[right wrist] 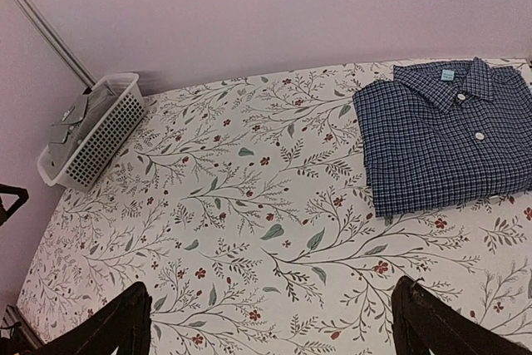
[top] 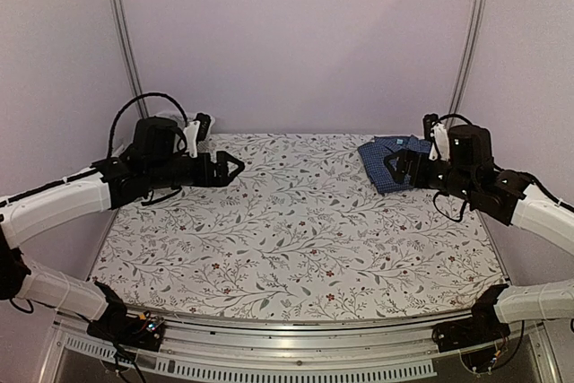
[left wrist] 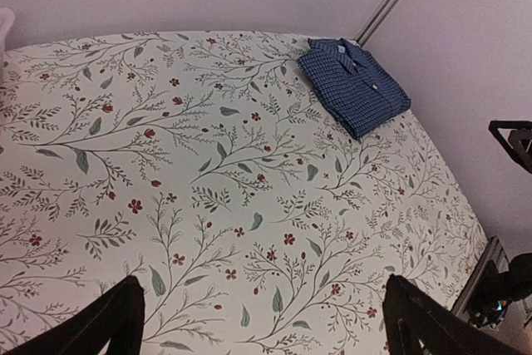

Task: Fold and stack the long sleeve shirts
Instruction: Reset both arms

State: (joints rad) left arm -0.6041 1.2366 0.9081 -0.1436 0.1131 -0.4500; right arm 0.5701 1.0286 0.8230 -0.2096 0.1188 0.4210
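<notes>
A dark blue checked shirt (top: 387, 157) lies folded, collar up, at the far right of the floral table; it also shows in the left wrist view (left wrist: 355, 86) and the right wrist view (right wrist: 449, 135). A grey shirt (right wrist: 76, 117) lies inside a white basket. My left gripper (top: 235, 168) is open and empty, held above the table's far left. My right gripper (top: 391, 168) is open and empty, hovering at the near edge of the blue shirt. In the wrist views the black fingers (left wrist: 108, 322) (right wrist: 440, 322) stand wide apart over bare cloth.
The white slotted basket (right wrist: 104, 135) stands at the table's far left corner, partly hidden behind my left arm in the top view (top: 192, 129). Purple walls with metal posts (top: 121, 33) close the back and sides. The table's metal front rail (top: 296, 334) is near.
</notes>
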